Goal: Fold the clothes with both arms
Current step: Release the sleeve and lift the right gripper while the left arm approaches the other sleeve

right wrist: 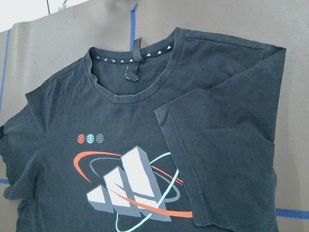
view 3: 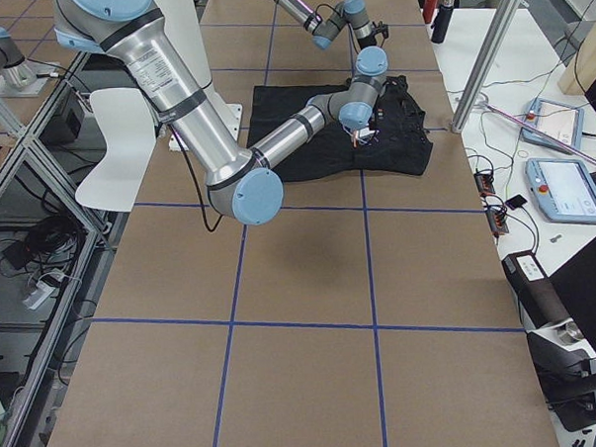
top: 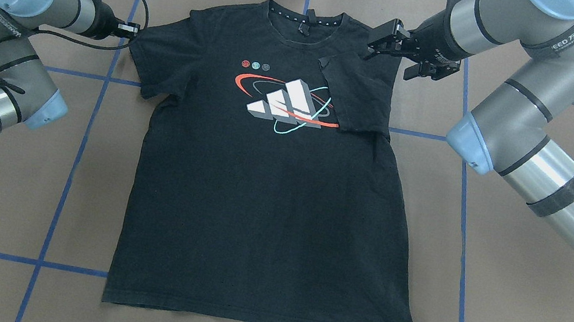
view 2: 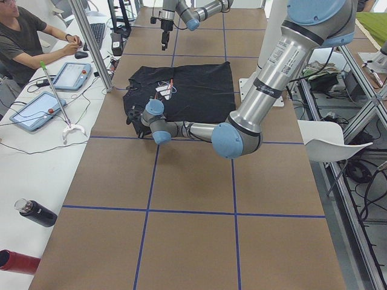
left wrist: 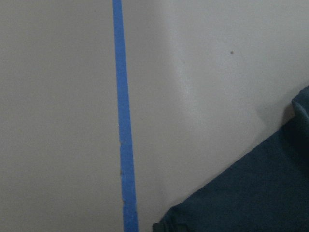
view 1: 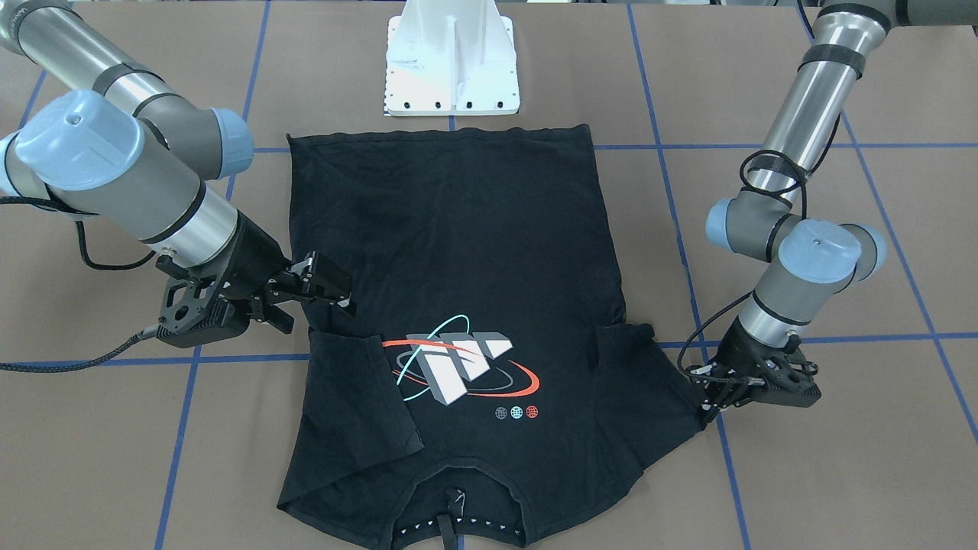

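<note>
The black T-shirt point(top: 268, 199) lies flat on the table with its logo print point(top: 285, 103) facing up and its collar away from the robot. One sleeve point(top: 356, 93) is folded in over the chest, and it also shows in the right wrist view point(right wrist: 227, 145). My right gripper point(top: 390, 60) hovers open and empty well above that sleeve's shoulder; in the front-facing view it point(view 1: 322, 312) is at the shirt's edge. The other sleeve point(top: 146, 59) lies spread out. My left gripper point(top: 130, 30) is low at the tip of that sleeve and looks shut on its edge point(view 1: 699, 412).
The white pedestal base point(view 1: 452, 69) stands just behind the shirt's hem. Blue tape lines point(left wrist: 123, 145) cross the brown table. A side bench with tablets point(view 2: 36, 109), a bottle point(view 2: 36, 212) and a seated person point(view 2: 24, 42) runs along the far edge.
</note>
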